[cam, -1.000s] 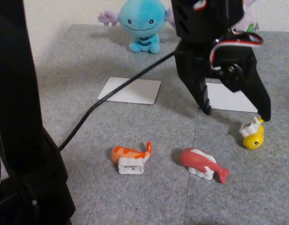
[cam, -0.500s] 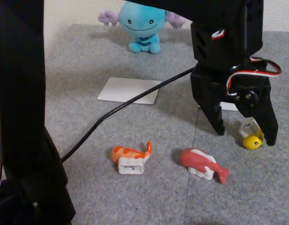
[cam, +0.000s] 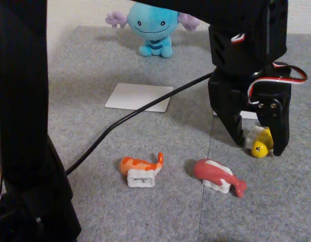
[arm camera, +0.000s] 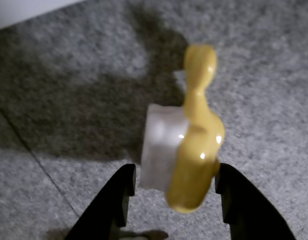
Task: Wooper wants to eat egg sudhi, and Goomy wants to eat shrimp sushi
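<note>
The egg sudhi (cam: 260, 143), a small yellow toy on a white rice block, lies tilted on the grey carpet at the right. My gripper (cam: 258, 148) stands over it with a black finger on each side. In the wrist view the egg sudhi (arm camera: 186, 155) is between the fingers of the gripper (arm camera: 176, 172), which is closing on it. The orange striped shrimp sushi (cam: 141, 170) lies on the carpet at lower centre. Wooper (cam: 150, 25) sits at the back, left of my arm. Goomy is hidden behind the arm.
A red-pink fish-tailed sushi (cam: 218, 176) lies between the shrimp and the egg. One white card (cam: 140, 97) lies in front of Wooper, and another white card (cam: 249, 115) shows partly behind the gripper. A black cable (cam: 135, 118) crosses the carpet. A black arm post (cam: 24, 126) stands at the left.
The gripper came down around the yellow egg piece and its fingers narrowed onto it. The egg piece shifted a little left and up between the fingers.
</note>
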Tool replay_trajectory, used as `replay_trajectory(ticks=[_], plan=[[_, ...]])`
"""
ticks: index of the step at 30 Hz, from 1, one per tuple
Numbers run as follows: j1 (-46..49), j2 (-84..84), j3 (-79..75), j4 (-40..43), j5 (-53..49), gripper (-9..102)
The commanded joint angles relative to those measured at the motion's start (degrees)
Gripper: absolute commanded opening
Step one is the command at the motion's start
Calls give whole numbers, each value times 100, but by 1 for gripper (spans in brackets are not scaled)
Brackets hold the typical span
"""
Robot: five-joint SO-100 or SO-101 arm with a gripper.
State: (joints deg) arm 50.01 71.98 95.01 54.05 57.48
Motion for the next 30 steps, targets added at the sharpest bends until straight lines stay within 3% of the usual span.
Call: replay_trajectory(ticks=[1,6,13,22,30], plan=[[53,26,-246,-79,-26,19],[53,35,-246,-79,-26,18],[53,79,-246,-88,0,6],[53,105,-246,-88,9,7],[-35,114,-246,0,229,31]])
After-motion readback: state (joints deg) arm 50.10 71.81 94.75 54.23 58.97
